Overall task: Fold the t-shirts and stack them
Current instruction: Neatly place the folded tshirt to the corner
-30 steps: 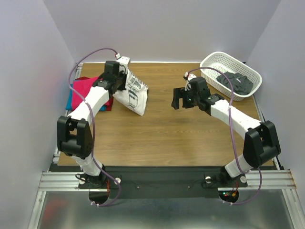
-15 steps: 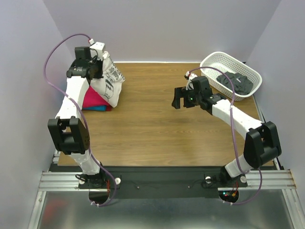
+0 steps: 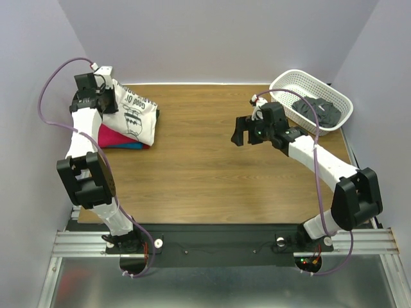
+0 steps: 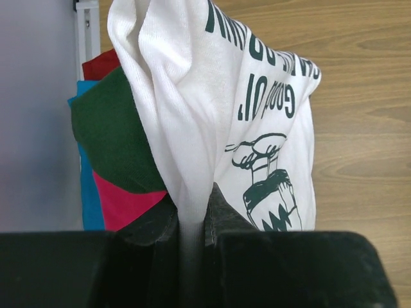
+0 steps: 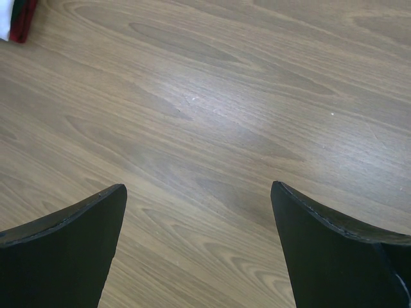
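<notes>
The white t-shirt [image 3: 135, 115] with dark green sleeves and dark green cartoon print hangs folded from my left gripper [image 3: 103, 96] at the far left corner. It drapes over the stack of magenta [image 3: 115, 136], blue and red shirts. In the left wrist view my left gripper [image 4: 192, 215] is shut on the white t-shirt [image 4: 192, 109], with the green sleeve [image 4: 109, 141], magenta shirt [image 4: 125, 205], blue shirt [image 4: 87, 186] and red shirt [image 4: 103, 64] below it. My right gripper [image 3: 243, 132] is open and empty above mid-table; the right wrist view shows it [image 5: 199, 196] over bare wood.
A white lattice basket [image 3: 286, 86] at the far right holds dark cloth [image 3: 316, 112]. The left wall stands close beside the shirt stack. The wooden tabletop [image 3: 205, 173] lies between the arms.
My left gripper has carried the white t-shirt leftward and back, from beside the stack to over it. The shirt now drapes on the stack. My right gripper has barely moved.
</notes>
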Controlling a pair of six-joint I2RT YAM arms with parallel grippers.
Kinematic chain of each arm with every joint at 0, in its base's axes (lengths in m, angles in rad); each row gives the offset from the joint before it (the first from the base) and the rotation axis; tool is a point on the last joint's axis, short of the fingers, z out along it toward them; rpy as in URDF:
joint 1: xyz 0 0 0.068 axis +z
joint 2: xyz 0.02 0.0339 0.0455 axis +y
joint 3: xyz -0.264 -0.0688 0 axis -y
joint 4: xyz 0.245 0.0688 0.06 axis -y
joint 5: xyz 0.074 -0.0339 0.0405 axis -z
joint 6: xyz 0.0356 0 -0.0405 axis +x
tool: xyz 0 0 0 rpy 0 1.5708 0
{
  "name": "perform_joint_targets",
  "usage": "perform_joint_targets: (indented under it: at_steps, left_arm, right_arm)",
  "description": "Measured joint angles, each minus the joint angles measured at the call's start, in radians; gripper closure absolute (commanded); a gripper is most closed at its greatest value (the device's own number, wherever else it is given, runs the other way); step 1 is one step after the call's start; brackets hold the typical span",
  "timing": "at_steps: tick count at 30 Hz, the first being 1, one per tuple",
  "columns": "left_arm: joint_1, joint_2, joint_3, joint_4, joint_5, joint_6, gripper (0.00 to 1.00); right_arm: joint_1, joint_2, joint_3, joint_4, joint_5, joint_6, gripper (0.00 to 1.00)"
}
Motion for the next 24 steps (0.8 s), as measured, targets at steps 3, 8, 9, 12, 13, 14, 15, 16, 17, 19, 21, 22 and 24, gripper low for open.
perform_joint_targets:
  at_steps: [3, 8, 9, 12, 13, 14, 15, 16, 17, 19, 21, 22, 24]
  left_arm:
    - [0.017, 0.005, -0.032, 0.044, -0.031, -0.011, 1.0]
    - [0.047, 0.064, -0.061, 0.097, -0.119, -0.033, 1.0]
    - [0.049, 0.081, -0.061, 0.105, -0.143, -0.036, 1.0]
    - [0.053, 0.14, -0.061, 0.12, -0.208, -0.05, 1.0]
    - [0.053, 0.159, -0.061, 0.126, -0.233, -0.055, 0.99]
    - [0.053, 0.176, -0.061, 0.13, -0.251, -0.059, 0.85]
    - [0.053, 0.191, -0.061, 0.136, -0.272, -0.067, 0.74]
    - [0.053, 0.203, -0.061, 0.142, -0.289, -0.073, 0.61]
    - [0.053, 0.21, -0.06, 0.145, -0.3, -0.078, 0.41]
    - [0.053, 0.227, -0.058, 0.153, -0.332, -0.096, 0.34]
    - [0.053, 0.235, -0.056, 0.158, -0.354, -0.108, 0.13]
    - [0.054, 0.236, -0.056, 0.158, -0.362, -0.113, 0.1]
    - [0.053, 0.235, -0.051, 0.161, -0.385, -0.129, 0.04]
  right_arm:
    - [0.0, -0.008, -0.002, 0.001, -0.002, 0.0, 0.0]
    - [0.0, -0.02, -0.003, 0.001, -0.007, 0.0, 0.0]
    - [0.0, -0.023, -0.003, 0.001, -0.008, 0.0, 0.0]
    - [0.0, -0.031, -0.004, 0.001, -0.011, 0.0, 0.0]
    - [0.0, -0.035, -0.005, 0.001, -0.011, 0.0, 0.0]
    - [0.0, -0.039, -0.006, 0.002, -0.011, 0.0, 0.0]
    - [0.0, -0.045, -0.01, 0.003, -0.011, 0.0, 0.0]
    - [0.0, -0.049, -0.013, 0.003, -0.011, 0.0, 0.0]
    - [0.0, -0.055, -0.018, 0.002, -0.013, 0.0, 0.0]
    - [0.0, -0.065, -0.019, 0.001, -0.016, 0.0, 0.0]
    - [0.0, -0.074, -0.019, 0.002, -0.018, 0.0, 0.0]
    - [0.0, -0.078, -0.019, 0.002, -0.018, 0.0, 0.0]
    - [0.0, -0.085, -0.019, 0.003, -0.019, 0.0, 0.0]
